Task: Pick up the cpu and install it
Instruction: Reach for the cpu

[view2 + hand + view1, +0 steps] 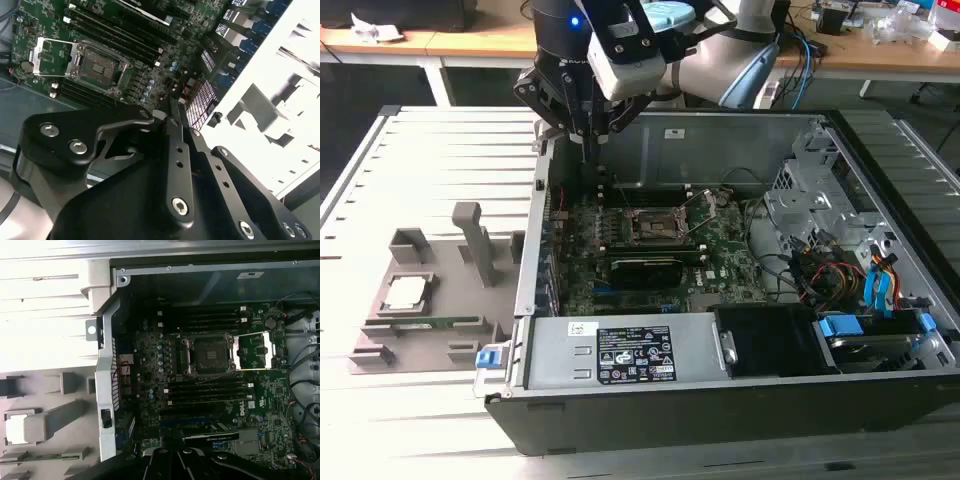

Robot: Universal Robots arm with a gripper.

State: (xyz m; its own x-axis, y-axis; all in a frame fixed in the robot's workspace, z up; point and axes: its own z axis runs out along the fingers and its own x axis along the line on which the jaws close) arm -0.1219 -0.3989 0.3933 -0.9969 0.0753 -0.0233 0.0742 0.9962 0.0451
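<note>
The cpu [405, 292], a small square chip with a silvery top, lies in a recess of the grey holder [470, 250] on the exterior view's left, outside the computer case; in the first wrist view the cpu [15, 429] is a bright square. The dark socket [655, 228] on the green motherboard stands uncovered in both wrist views [97, 64] [209, 354], its metal plate [255, 351] flipped aside. My gripper [588, 155] hangs above the case's rear corner nearest the holder, its fingers [169, 131] together and holding nothing.
A long green memory stick [435, 322] lies in the holder in front of the cpu. The case wall [532, 250] stands between holder and motherboard. Cables and a drive cage [820, 210] fill the case's right side; a black card [645, 268] sits below the socket.
</note>
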